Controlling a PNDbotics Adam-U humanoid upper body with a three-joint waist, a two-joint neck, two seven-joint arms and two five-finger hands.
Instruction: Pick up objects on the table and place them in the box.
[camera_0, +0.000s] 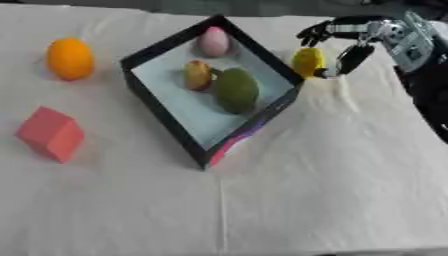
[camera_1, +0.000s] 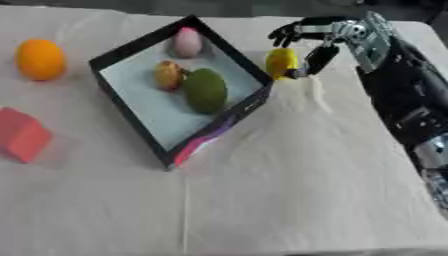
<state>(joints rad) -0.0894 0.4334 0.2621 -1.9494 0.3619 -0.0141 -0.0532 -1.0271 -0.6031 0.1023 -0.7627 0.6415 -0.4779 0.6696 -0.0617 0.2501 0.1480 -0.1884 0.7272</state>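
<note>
Trouble could come at the box (camera_0: 166, 115) wall: the right hand (camera_1: 317, 42) has its fingers and thumb wide open beside the yellow fruit (camera_1: 281, 62), which sits just outside the box's right edge, and lifting too low could knock the rim or let the fruit slip out. Inside lie three items: one pink egg (camera_0: 213, 41), one orange-yellow fruit (camera_0: 198, 75), one green avocado (camera_0: 236, 90). On the cloth at left wait one orange (camera_0: 69, 59) and one red block (camera_0: 51, 133). No left hand shows.

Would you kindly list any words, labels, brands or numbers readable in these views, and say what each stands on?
None can be read.
The box has a pink and purple patch on its outer wall near the front corner; any print there is too blurred to make out.
</note>
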